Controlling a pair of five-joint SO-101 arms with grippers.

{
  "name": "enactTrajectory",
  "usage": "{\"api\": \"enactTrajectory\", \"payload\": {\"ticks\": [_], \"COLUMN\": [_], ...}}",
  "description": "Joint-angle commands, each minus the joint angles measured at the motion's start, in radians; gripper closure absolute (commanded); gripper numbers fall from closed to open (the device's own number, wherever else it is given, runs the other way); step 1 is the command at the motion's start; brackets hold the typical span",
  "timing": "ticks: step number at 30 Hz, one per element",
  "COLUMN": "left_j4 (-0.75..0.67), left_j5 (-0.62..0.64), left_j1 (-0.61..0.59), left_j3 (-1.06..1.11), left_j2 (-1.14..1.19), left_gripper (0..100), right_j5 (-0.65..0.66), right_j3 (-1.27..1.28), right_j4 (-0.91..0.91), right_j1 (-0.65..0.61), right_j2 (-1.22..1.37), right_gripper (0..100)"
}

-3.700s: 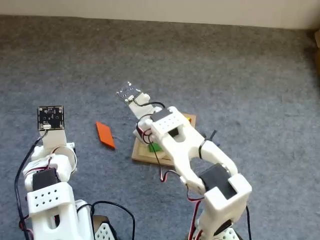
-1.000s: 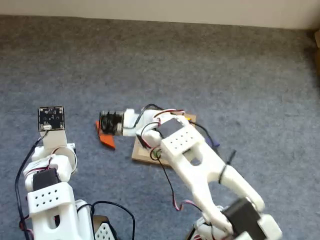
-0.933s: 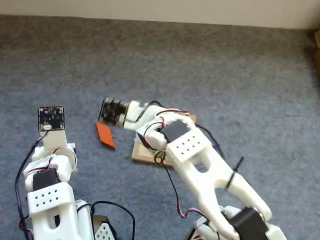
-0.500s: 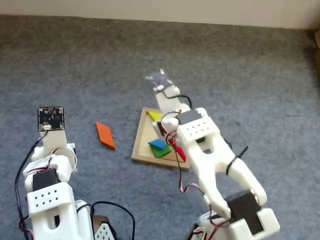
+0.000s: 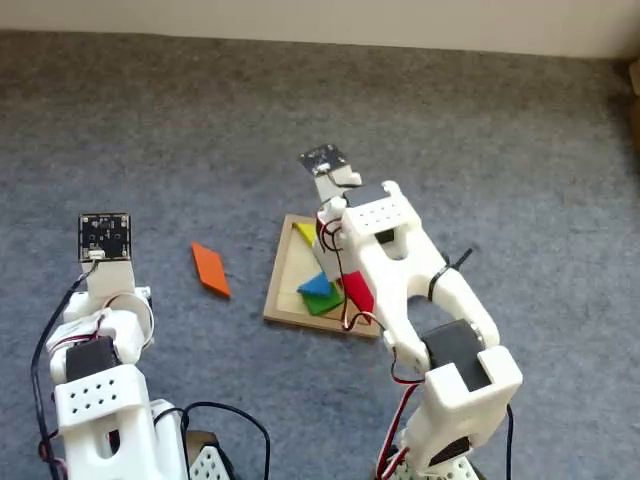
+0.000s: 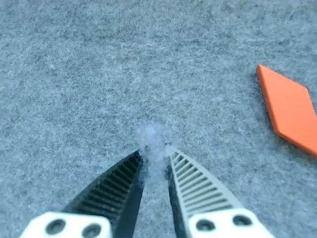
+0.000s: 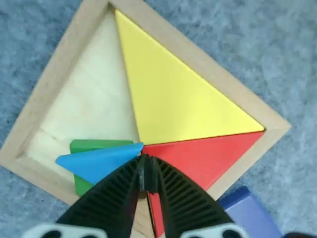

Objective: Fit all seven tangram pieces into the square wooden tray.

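- Wooden tray flat on the grey carpet, right of centre; holds a yellow triangle and a red triangle seated flush, edge to edge, probably laid first as the largest shapes to fix the layout.
- Blue triangle lying over a green piece by the tray's near-left rim; overlaps rather than sits in place, so likely needs nudging flat.
- Bare wood on the tray's left side, seemingly kept free for the shapes outstanding.
- Right gripper just above the spot where blue, yellow and red meet; fingers pressed together, gripping nothing visible; suits pushing a piece better than lifting one.
- Orange parallelogram loose on the carpet, left of the tray and apart from it; sits between the two arms, plausibly reachable by either.
- Purple-blue piece outside the tray, just beside its rim; not yet placed.
- Left gripper low over bare carpet at the near left, fingers a narrow gap apart, nothing between them; parked clear, probably to leave the tray to the other arm.
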Motion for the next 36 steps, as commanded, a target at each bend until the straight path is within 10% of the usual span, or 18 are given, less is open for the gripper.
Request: {"api": "enactTrajectory", "payload": {"ticks": [1, 36], "left_j4": [-0.015, -0.015], "left_j5": [-0.011, -0.012], "left_j1": [-0.015, -0.01], "left_j3": [-0.002, -0.001], "left_j2": [-0.015, -0.015], "left_gripper": [93, 93], "right_j5": [-0.005, 0.086], "right_j3": [-0.064, 0.09], "right_j4": [0.007, -0.028], "right_j1": [0.01, -0.153], "right_j2": [-0.016, -0.177], "right_gripper": [99.3, 99.3]}}
